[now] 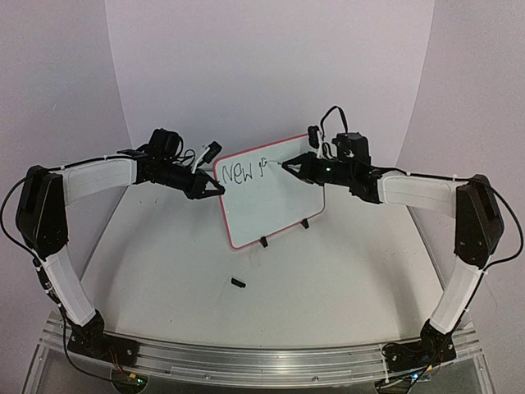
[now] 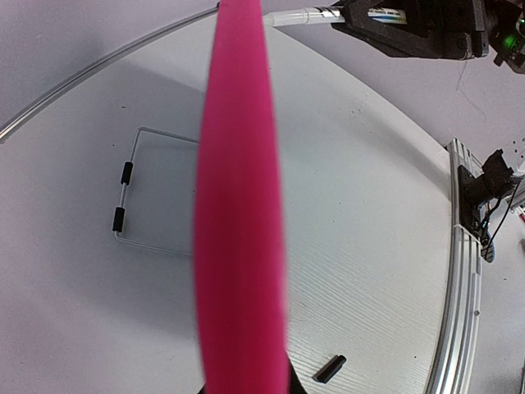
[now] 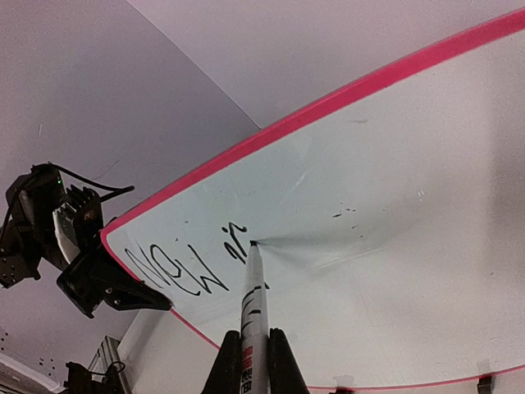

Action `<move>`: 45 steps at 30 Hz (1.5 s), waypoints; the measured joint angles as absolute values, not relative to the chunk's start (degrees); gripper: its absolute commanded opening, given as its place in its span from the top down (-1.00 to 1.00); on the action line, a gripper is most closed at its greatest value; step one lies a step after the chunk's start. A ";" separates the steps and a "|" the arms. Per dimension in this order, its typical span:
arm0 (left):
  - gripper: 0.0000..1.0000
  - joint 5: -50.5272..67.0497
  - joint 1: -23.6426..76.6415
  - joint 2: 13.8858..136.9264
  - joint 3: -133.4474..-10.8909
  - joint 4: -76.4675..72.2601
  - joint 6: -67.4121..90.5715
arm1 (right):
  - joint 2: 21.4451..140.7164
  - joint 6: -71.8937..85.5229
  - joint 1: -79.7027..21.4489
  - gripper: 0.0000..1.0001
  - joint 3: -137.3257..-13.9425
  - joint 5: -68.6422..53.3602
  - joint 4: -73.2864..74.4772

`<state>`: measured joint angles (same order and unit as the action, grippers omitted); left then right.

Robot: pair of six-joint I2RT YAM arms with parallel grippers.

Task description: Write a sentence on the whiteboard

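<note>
From above: high and to the rear of the left gripper (image 1: 216, 188) and the right gripper (image 1: 293, 167), looking down and forward from afar, the whole board (image 1: 271, 205) between them. From the left wrist: jammed against the board's edge, a blurred pink band dead ahead of that gripper, looking past it over the table (image 2: 369, 246) to the right gripper at upper right. From the right wrist: close behind its pen (image 3: 253, 304), facing the board's face ahead, left gripper far to the left; lettering (image 3: 193, 271) shared with the top view.
</note>
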<state>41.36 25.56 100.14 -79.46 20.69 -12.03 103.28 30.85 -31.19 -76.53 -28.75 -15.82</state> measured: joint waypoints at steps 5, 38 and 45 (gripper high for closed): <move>1.00 41.36 25.56 100.14 -79.46 20.69 -12.03 | 103.28 30.85 -31.18 1.00 -76.97 -28.75 -15.70; 1.00 41.27 25.80 100.14 -79.48 20.67 -12.21 | 97.00 31.07 -31.14 1.00 -73.53 -27.86 -17.10; 1.00 41.23 25.82 100.14 -79.48 20.64 -12.23 | 99.89 31.16 -31.14 1.00 -74.34 -27.88 -16.99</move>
